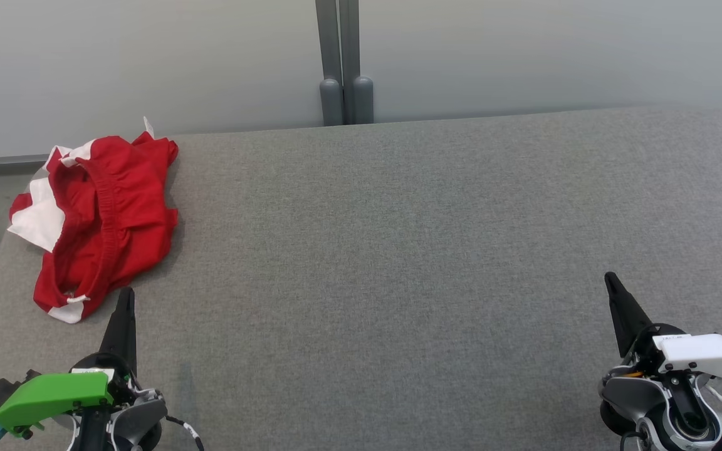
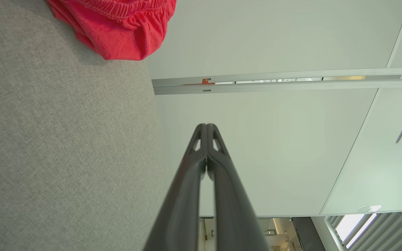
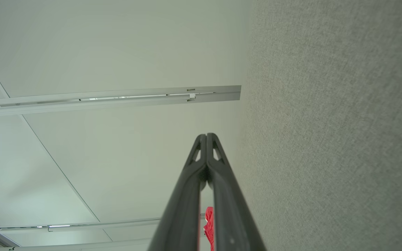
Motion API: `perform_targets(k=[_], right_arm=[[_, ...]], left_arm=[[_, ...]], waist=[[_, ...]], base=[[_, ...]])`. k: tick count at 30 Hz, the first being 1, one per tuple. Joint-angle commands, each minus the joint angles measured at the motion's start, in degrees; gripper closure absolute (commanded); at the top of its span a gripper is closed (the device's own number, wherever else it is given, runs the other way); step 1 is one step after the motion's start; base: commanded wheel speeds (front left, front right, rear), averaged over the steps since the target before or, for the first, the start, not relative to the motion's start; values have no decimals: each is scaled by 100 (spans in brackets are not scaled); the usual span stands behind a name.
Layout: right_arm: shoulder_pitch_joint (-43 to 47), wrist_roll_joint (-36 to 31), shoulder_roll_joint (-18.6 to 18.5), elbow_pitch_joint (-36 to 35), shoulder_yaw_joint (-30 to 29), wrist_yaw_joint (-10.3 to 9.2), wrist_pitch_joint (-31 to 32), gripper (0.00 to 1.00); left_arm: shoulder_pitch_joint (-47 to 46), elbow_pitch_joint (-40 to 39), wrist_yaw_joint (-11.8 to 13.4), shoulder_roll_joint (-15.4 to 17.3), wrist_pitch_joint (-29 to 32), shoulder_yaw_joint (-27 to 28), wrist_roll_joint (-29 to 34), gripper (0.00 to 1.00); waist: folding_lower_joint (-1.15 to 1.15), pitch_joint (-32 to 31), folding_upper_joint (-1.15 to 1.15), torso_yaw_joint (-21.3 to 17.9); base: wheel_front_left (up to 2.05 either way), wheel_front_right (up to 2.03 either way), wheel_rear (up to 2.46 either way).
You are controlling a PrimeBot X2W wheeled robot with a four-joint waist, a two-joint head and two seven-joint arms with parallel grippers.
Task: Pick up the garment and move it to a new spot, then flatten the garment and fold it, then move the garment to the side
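Head view: crumpled red garment (image 1: 101,219) just beyond left end effector (image 1: 126,294)

The left gripper (image 1: 126,299) sits over the near left corner of the table (image 1: 398,263). Its two dark fingers (image 2: 183,202) are pressed together into a single blade pointing at the far edge, and a green cover (image 1: 51,393) caps its wrist. The right gripper (image 1: 610,280) sits over the near right corner, its fingers likewise closed tip to tip and leaning slightly leftward, with a white cover (image 1: 706,352) on its wrist.
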Motion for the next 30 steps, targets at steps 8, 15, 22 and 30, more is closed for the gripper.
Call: perform_targets(k=[8, 15, 22, 30], right_arm=[[-37, 43, -25, -30, -4, 3, 14, 100], [-37, 43, -25, -30, -4, 3, 14, 100], [-37, 43, -25, -30, -4, 3, 14, 100], [188, -32, 55, 206, 80, -2, -72, 0]], left_arm=[[-65, -9, -37, 27, 12, 9, 2, 100], [-66, -9, -37, 27, 12, 9, 2, 100], [-66, -9, -37, 27, 12, 9, 2, 100], [201, 199, 12, -46, -72, -82, 32, 0]], waist=[[0, 0, 0, 0], [0, 0, 0, 0], [0, 0, 0, 0], [0, 0, 0, 0]], base=[[0, 0, 0], [0, 0, 0], [0, 0, 0], [0, 0, 0]])
